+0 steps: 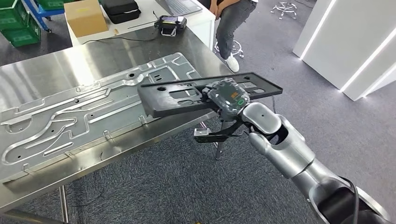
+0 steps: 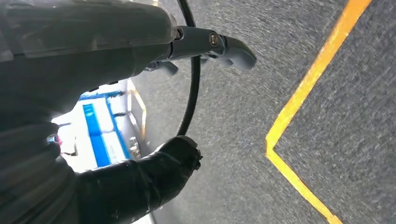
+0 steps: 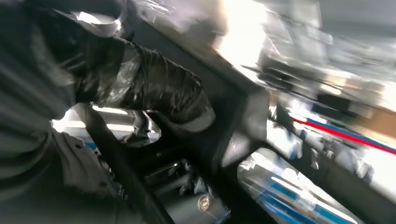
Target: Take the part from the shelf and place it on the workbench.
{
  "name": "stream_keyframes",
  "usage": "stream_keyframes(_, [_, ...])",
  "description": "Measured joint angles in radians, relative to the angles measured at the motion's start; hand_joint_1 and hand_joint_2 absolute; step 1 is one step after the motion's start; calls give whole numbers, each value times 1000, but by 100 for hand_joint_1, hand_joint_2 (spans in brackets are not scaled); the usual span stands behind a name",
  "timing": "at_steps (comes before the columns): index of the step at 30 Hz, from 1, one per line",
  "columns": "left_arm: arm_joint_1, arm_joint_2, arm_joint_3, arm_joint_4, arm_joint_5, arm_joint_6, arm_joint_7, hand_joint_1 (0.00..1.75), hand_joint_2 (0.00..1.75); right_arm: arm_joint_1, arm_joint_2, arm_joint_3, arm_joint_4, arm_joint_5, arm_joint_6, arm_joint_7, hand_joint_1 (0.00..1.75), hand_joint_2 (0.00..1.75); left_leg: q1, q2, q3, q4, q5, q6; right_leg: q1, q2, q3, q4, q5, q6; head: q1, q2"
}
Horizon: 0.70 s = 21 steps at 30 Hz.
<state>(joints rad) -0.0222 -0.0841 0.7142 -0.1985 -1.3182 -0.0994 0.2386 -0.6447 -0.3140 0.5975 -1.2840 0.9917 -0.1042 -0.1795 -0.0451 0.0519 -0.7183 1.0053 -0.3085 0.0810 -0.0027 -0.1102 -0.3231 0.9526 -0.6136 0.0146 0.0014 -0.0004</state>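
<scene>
Black and flat, the long plastic part (image 1: 187,95) is held by the right hand (image 1: 227,99), whose fingers grip it near its middle; the silver right arm (image 1: 280,140) reaches in from the lower right. One end of the part lies over the near right edge of the stainless-steel counter (image 1: 42,70), above the corner of a large stamped aluminium panel (image 1: 70,116) that lies flat on the counter; the other end juts out over the grey carpeted floor (image 1: 154,186). Whether the part touches the panel cannot be told. In the right wrist view, the dark fingers (image 3: 177,100) are wrapped over the edge of the blurred black part (image 3: 243,116). In the left wrist view, the left hand (image 2: 154,172) hangs above carpet marked with a yellow line (image 2: 303,93), its fingers (image 2: 233,49) apart and holding nothing. Beyond the counter stands a white table (image 1: 140,23) carrying a cardboard box (image 1: 85,17) and a black case (image 1: 120,9); a person (image 1: 231,28) sits beside it.
</scene>
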Motion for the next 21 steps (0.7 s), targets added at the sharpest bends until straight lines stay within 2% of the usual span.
stream_keyframes(1, [-8,-3,2,-1,2,2,1,0,175,-26,21,13,15,2,0,5,175,175,1,-13,14,-3,-14,0,-4,1,-7,34,13,3,0,0])
stream_keyframes(2, [-16,-5,5,-1,4,3,2,0,175,-52,42,24,30,2,0,9,175,175,5,-27,31,-8,-27,4,-8,17,-33,94,37,4,0,0])
stream_keyframes(3, [-23,-8,9,-1,5,4,3,0,175,-76,58,34,47,3,-1,11,175,175,8,-41,50,-15,-38,7,-10,40,-78,171,58,5,0,0])
stream_keyframes(4, [-28,-10,14,-1,7,4,3,0,175,-93,69,45,64,3,-2,14,175,175,13,-55,72,-22,-47,11,-13,67,-132,248,63,6,0,0])
stream_keyframes(5, [-32,-12,17,-1,9,5,3,0,175,-102,76,54,83,4,-2,15,175,175,17,-71,94,-28,-60,14,-13,89,-184,306,44,8,0,0])
stream_keyframes(6, [-35,-14,21,-1,11,4,3,0,175,-106,80,63,100,4,0,16,175,175,21,-86,118,-32,-73,13,-15,99,-231,340,3,10,0,0])
stream_keyframes(8, [-34,-16,28,-1,18,2,5,0,175,-113,89,78,134,4,7,18,175,175,28,-116,166,-38,-105,5,-20,105,-309,344,-91,17,0,0])
stream_keyframes(9, [-31,-17,32,-1,21,0,7,0,175,-122,97,86,154,5,11,19,175,175,31,-127,190,-39,-125,-1,-22,105,-338,316,-114,20,0,0])
stream_keyframes(10, [-26,-18,36,-1,24,-1,8,0,175,-132,106,95,175,5,15,20,175,175,33,-137,214,-39,-145,-7,-23,105,-364,272,-100,22,0,0])
stream_keyframes(11, [-19,-19,40,-1,25,-1,9,0,175,-139,114,105,196,5,19,22,175,175,34,-143,232,-37,-168,-12,-25,107,-386,214,-22,23,1,0])
stream_keyframes(12, [-13,-20,43,-1,26,-1,9,0,175,-143,120,116,217,5,21,23,175,175,35,-149,249,-25,-192,-19,-26,109,-407,152,85,21,1,0])
stream_keyframes(13, [-10,-21,45,0,27,-1,9,0,175,-144,127,126,234,6,24,24,175,175,35,-155,258,-13,-216,-26,-25,110,-420,115,190,15,1,0])
stream_keyframes(14, [-8,-22,46,0,27,-1,8,0,175,-143,133,134,247,6,27,24,175,175,35,-159,264,2,-238,-35,-21,112,-427,97,265,5,1,0])
stream_keyframes(15, [-9,-23,48,0,28,0,8,0,175,-148,139,142,257,7,29,24,175,175,35,-161,265,22,-249,-43,-17,111,-429,99,286,-6,1,0])
stream_keyframes(16, [-11,-22,50,0,28,1,7,0,175,-156,148,146,263,8,31,23,175,175,35,-159,257,41,-249,-49,-16,110,-424,110,281,-17,1,0])
stream_keyframes(17, [-13,-22,51,0,29,2,5,0,175,-166,156,149,268,8,32,23,175,175,35,-147,241,77,-236,-54,-15,109,-419,111,271,-26,1,0])
stream_keyframes(18, [-16,-22,53,0,29,3,3,0,175,-177,164,152,273,8,33,23,175,175,36,-128,211,125,-220,-59,-17,108,-410,105,266,-33,0,0])
stream_keyframes(19, [-21,-22,56,0,30,5,1,0,175,-185,173,156,278,8,34,23,175,175,38,-106,177,179,-218,-65,-19,108,-398,98,260,-38,-2,0])
stream_keyframes(20, [-25,-23,59,0,31,6,-1,0,175,-190,178,160,284,9,36,23,175,175,42,-85,140,230,-232,-72,-19,108,-386,92,252,-42,-4,0])
stream_keyframes(21, [-29,-23,61,0,33,7,-3,0,175,-191,183,165,291,9,37,22,175,175,46,-71,106,269,-264,-79,-19,107,-374,89,244,-44,-5,0])
